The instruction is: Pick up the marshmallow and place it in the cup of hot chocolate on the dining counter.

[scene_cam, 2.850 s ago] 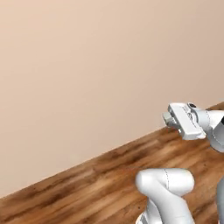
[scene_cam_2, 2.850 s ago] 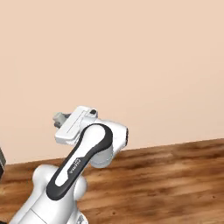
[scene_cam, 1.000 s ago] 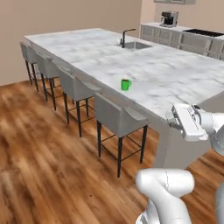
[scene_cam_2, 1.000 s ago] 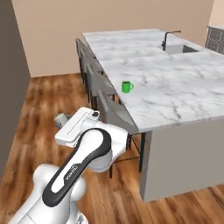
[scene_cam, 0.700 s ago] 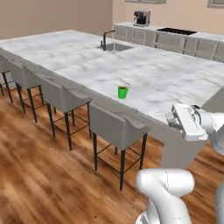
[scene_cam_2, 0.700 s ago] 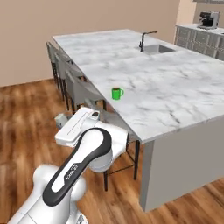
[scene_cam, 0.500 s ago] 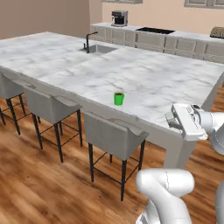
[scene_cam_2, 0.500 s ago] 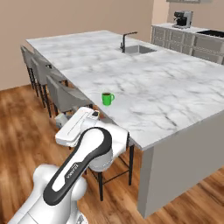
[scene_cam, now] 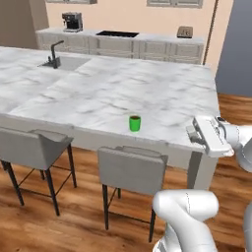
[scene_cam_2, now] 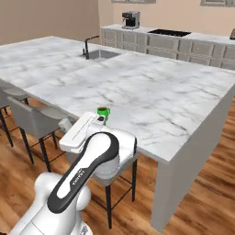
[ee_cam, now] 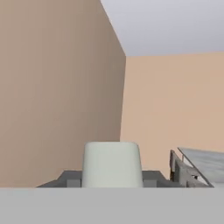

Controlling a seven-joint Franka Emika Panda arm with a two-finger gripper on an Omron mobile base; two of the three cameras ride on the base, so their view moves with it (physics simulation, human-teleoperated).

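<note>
Left base view has swung: cup of hot chocolate (scene_cam: 135,123) now central.

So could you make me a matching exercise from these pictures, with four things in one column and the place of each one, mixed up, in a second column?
Things:
1. cup of hot chocolate
2. marshmallow
3. coffee machine
4. grey stool

Places:
a. held in the hand
b. on the back counter along the wall
c. on the dining counter, near its front edge
d. on the wooden floor, in front of the dining counter

Right pairs: 1-c, 2-a, 3-b, 4-d.
</note>
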